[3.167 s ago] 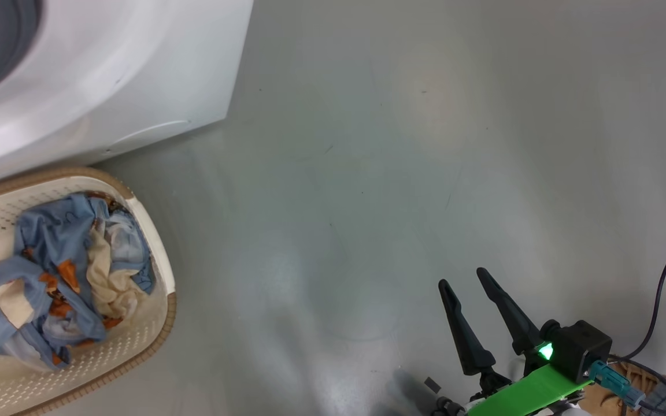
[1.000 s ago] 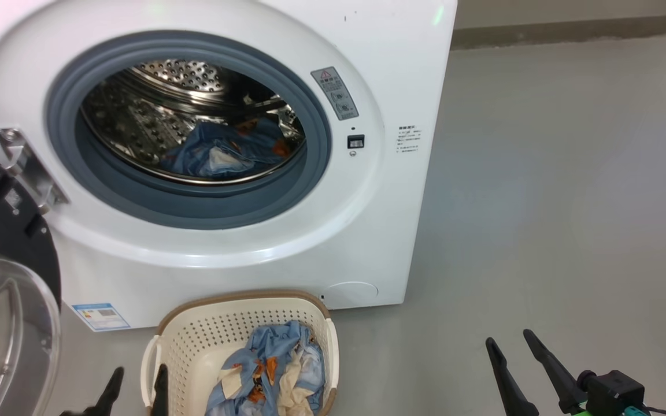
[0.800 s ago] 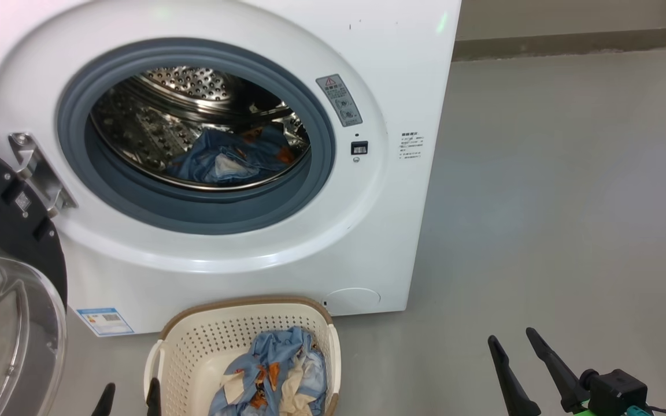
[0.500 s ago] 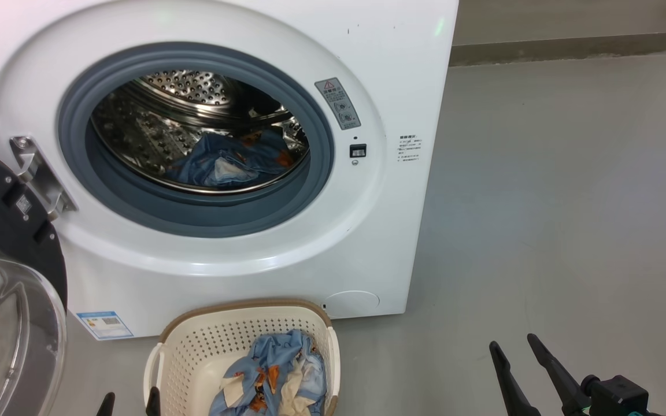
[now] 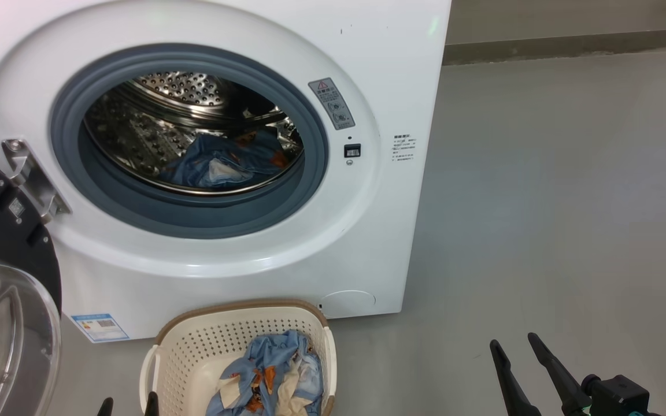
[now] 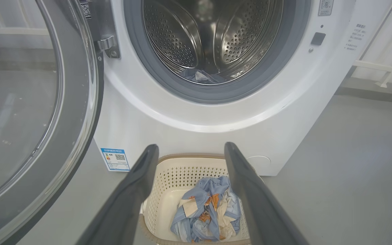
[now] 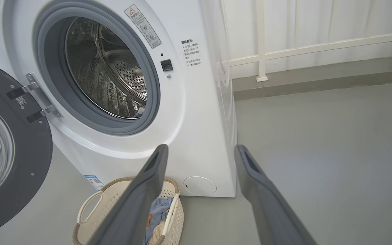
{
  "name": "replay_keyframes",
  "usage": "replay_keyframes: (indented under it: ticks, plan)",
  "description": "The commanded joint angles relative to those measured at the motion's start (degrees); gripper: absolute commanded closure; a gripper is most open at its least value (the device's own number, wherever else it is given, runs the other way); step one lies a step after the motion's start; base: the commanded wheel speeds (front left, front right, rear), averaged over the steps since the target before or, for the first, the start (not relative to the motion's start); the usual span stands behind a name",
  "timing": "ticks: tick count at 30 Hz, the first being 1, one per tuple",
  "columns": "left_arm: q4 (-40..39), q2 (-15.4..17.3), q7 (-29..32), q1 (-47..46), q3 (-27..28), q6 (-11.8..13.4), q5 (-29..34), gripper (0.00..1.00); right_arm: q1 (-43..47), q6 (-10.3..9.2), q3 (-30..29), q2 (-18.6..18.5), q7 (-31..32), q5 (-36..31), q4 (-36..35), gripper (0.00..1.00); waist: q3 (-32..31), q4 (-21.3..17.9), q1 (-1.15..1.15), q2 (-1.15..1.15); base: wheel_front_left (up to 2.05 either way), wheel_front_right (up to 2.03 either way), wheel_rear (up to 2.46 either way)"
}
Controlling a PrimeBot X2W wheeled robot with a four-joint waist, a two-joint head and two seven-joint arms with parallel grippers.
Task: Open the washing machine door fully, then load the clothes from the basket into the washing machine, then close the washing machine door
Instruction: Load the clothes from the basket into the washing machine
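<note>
The white washing machine [image 5: 240,260] stands ahead with its door [image 5: 9,225] swung wide open to the left, glass bowl facing out. One light blue garment [image 5: 223,164] lies inside the steel drum. On the floor in front sits the cream basket [image 5: 194,352], holding more blue clothes [image 5: 269,375] with orange prints. My left gripper [image 5: 128,405] is open just left of the basket, only its fingertips showing. In the left wrist view, the left gripper [image 6: 191,147] frames the basket [image 6: 168,177] and clothes [image 6: 206,211]. My right gripper [image 5: 513,342] is open and empty over bare floor, well right of the basket.
Grey floor stretches to the right of the machine up to a dark baseboard [image 5: 570,43]. A white railing [image 7: 284,51] runs along the wall behind. The open door [image 6: 77,102] takes up the space left of the basket. A blue sticker [image 5: 99,327] marks the machine's lower left.
The head camera rose from looking down at the basket and floor to facing the machine, then drifted slightly. Both grippers stay open; the clothes have not moved.
</note>
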Motion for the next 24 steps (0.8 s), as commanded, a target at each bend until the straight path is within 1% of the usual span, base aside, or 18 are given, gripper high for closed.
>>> replay_keyframes:
  ticks: [1,15,21,24]
  plan:
    - [-1.5,0.4,-0.4,-1.3,1.7,0.2,-0.3,0.0,-0.8,0.1,1.3,-0.5,-0.3,-0.5,-1.5,0.0,0.2,-0.2,0.0,0.0,0.0,0.0,0.0]
    - [-1.0,0.4,-0.4,-2.3,1.2,0.2,-0.3,0.0,-1.1,0.1,1.3,-0.3,-0.3,-0.6,-1.7,0.0,1.5,-2.0,0.0,0.0,0.0,0.0,0.0]
    - [2.6,0.5,-0.4,-6.0,-0.2,-0.8,-0.1,0.0,-2.0,0.1,1.3,0.1,-0.3,-0.6,-2.0,0.0,4.6,-3.4,0.0,0.0,0.0,0.0,0.0]
    - [5.6,0.5,-0.2,-9.5,-0.7,-1.9,-1.0,0.0,-3.1,0.1,1.4,0.4,-0.3,-0.7,-2.2,0.0,7.0,-4.1,0.0,0.0,0.0,0.0,0.0]
